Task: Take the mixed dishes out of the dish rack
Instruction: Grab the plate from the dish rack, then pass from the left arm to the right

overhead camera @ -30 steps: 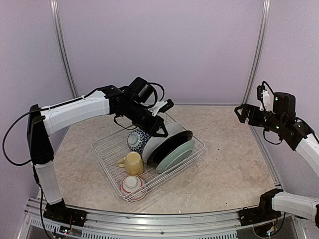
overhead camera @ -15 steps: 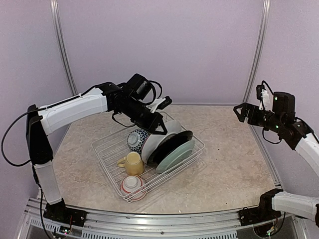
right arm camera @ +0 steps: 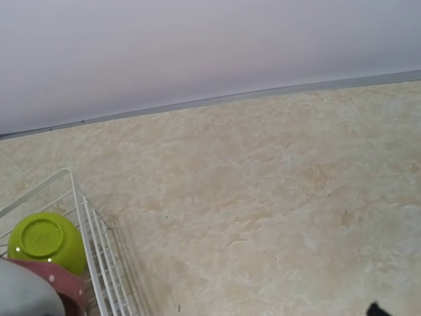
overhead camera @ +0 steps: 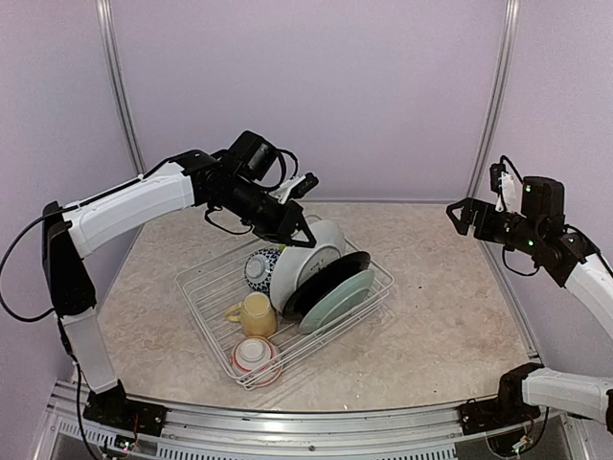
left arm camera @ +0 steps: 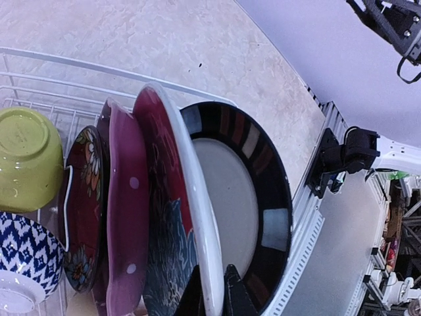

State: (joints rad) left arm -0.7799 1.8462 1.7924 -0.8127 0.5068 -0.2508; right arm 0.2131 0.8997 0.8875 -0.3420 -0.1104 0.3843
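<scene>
Left end effector is clamped on the top rim of the dark red plate, the one w/ the white edge. Wrist cam shows its fingers pinching that rim from both sides. The plate stands on edge in the dish rack, mid-bench. The black plate is right in front of it, and the teal plate leans at the front of the stack. On the other side of it are the pink dotted plate, another dark red floral one, then the lime green bowl. The blue-patterned bowl, yellow mug and red-white bowl sit in the rack's near-left part. Right end effector hangs over the bench's right side, well apart from the rack. It's open tbh.
</scene>
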